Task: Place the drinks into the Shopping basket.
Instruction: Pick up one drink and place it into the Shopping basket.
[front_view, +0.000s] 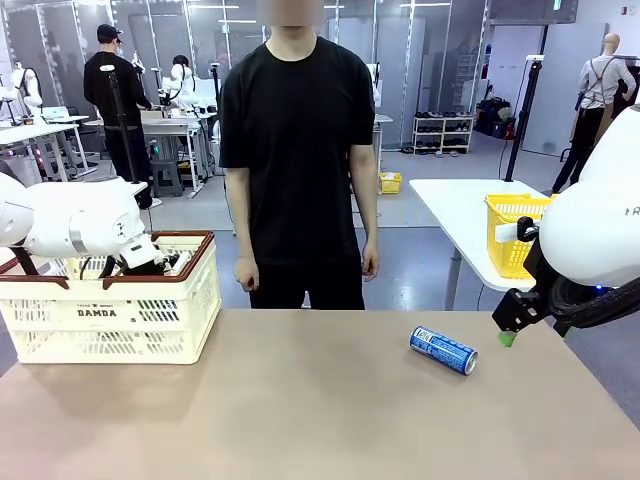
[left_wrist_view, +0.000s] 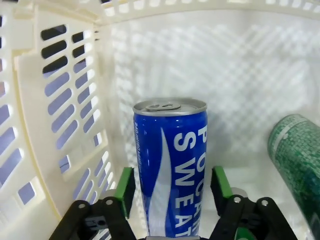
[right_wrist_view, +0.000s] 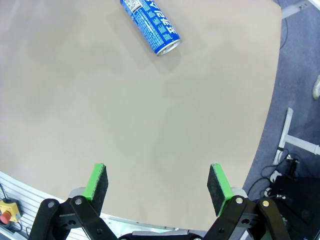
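Left gripper (left_wrist_view: 172, 182): apart, flanking upright blue metal can (left_wrist_view: 170, 160) inside cream-white slotted plastic basket (left_wrist_view: 60, 100).
Right gripper (right_wrist_view: 159, 182): apart, empty; lying blue can (right_wrist_view: 150, 25) ahead.

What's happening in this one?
The left tool is inside the basket, open, with an upright blue can standing between its pads. A green can lies beside it. A second blue can lies on its side on the table, near the open, empty right tool. The person stands at the far side, touching nothing.
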